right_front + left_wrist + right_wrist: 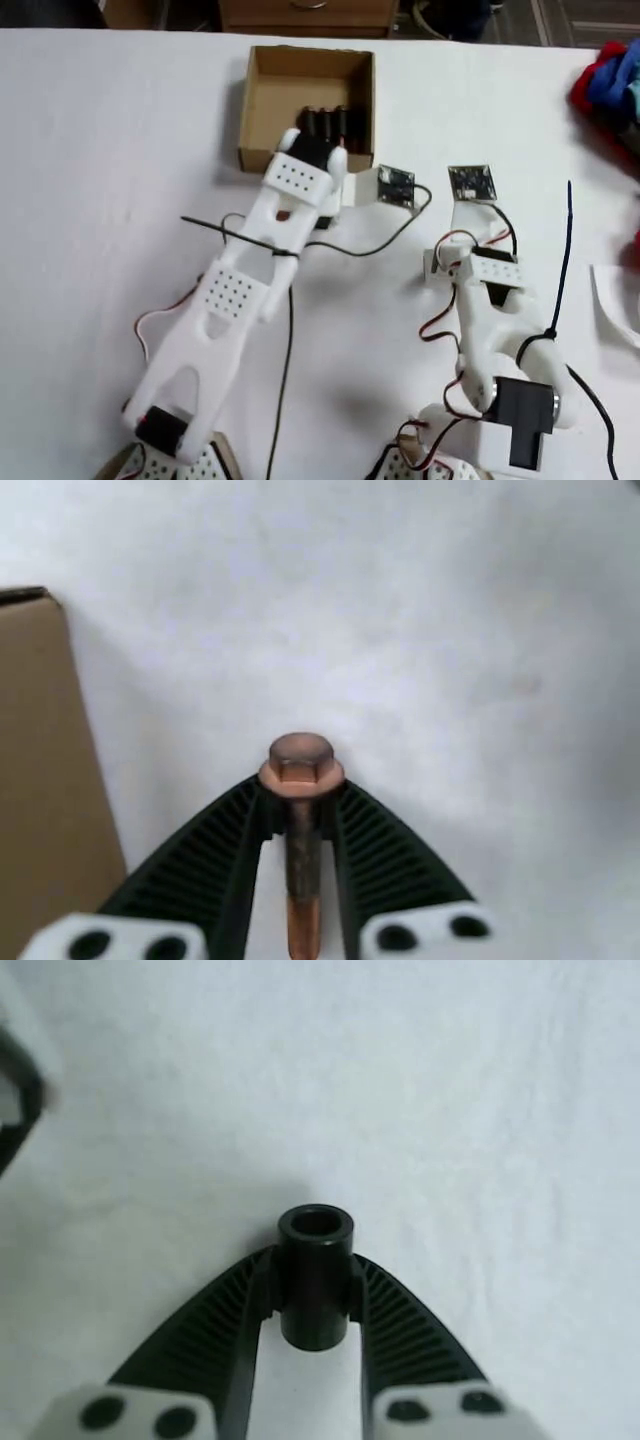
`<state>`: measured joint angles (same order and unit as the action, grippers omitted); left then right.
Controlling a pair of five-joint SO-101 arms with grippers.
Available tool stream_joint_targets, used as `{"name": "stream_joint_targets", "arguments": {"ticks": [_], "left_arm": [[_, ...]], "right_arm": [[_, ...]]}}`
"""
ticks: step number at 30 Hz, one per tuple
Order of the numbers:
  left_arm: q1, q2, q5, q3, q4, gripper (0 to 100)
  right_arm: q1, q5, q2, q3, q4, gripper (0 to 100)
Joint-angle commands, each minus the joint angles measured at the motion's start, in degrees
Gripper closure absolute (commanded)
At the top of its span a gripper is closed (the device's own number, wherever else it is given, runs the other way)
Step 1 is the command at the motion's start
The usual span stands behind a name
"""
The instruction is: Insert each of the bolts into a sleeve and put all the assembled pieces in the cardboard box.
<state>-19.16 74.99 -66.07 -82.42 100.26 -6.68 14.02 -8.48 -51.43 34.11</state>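
With the left gripper (302, 798) clamped on the bolt (300, 765) and the right gripper (315, 1285) on the sleeve (315, 1260), align them squarely before pushing.

A cardboard box (280, 100) sat at the table's (100, 150) far side, with assembled pieces (328, 122) inside its near right corner. The left gripper (300, 795), clamping a bolt (300, 765), was just beside the box. The right gripper (315, 1282), clamping a sleeve (315, 1255), was farther right.
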Motion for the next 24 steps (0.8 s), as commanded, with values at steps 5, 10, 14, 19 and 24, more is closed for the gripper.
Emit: {"name": "stream_joint_targets", "arguments": {"ticks": [5,10,14,19,24], "left_arm": [[-2.37,-4.66,4.31,-0.4,1.49,98],[-5.8,-12.75,22.33,-0.4,1.23,98],[-6.33,-19.96,31.82,-0.4,1.32,98],[-4.04,-26.9,39.21,-0.4,1.58,98],[-0.09,-30.68,49.49,0.13,1.93,98]], "right_arm": [[-0.48,-0.35,-2.24,0.62,-0.75,97.7],[-0.48,-0.35,-2.24,0.62,-0.75,97.7],[-0.57,-0.35,-2.24,0.62,-0.75,97.7],[-2.07,-1.14,-3.74,-0.79,-0.75,97.7],[-6.11,-8.7,-10.42,-6.24,-4.09,97.7]]}}
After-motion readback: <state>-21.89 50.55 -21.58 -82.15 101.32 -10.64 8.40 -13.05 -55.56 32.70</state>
